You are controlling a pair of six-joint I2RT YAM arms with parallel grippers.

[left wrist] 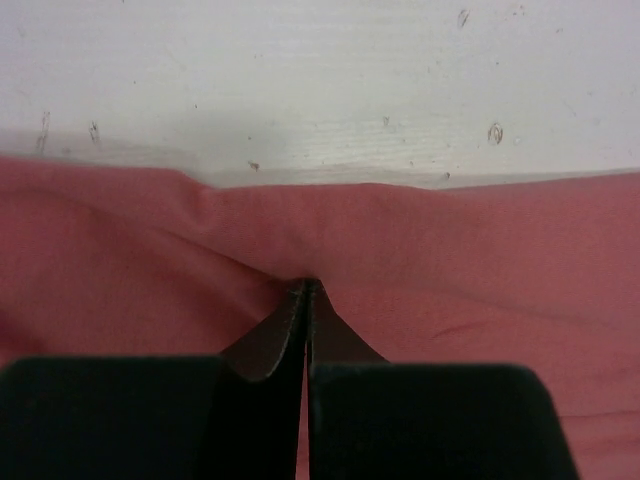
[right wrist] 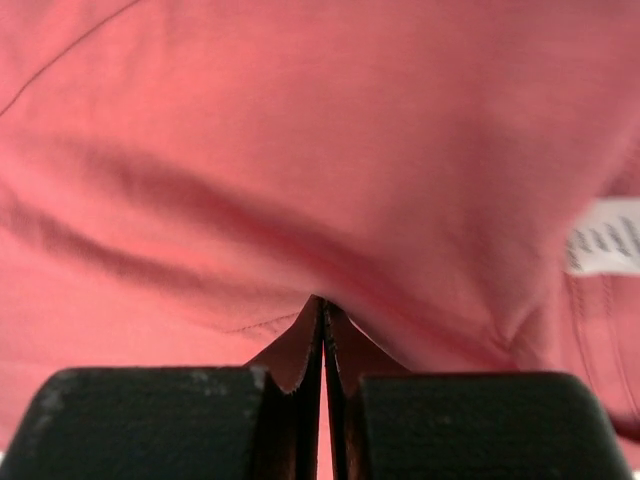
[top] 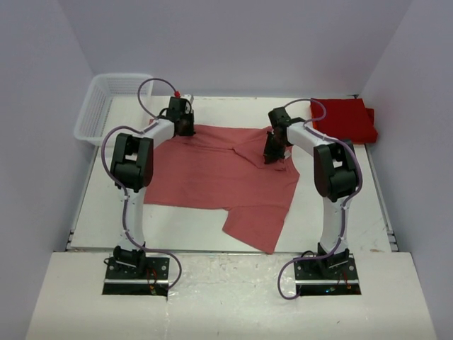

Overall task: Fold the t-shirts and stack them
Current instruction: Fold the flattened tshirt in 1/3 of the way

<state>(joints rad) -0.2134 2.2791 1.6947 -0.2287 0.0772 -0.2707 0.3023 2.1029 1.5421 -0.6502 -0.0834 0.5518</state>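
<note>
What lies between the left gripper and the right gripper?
Only rumpled cloth of the salmon-red t-shirt. The left gripper and the right gripper each pinch it, and the top external view shows the stretch between them.

Left hand (left wrist: 307,287) tight on salmon t-shirt (left wrist: 480,270) edge

left pincer (left wrist: 307,290), right pincer (right wrist: 322,302) black; arms (top: 132,219) white, cables (top: 104,150) purple.

A white mesh basket (top: 92,113) sits at the table's (top: 184,228) far-left corner.
</note>
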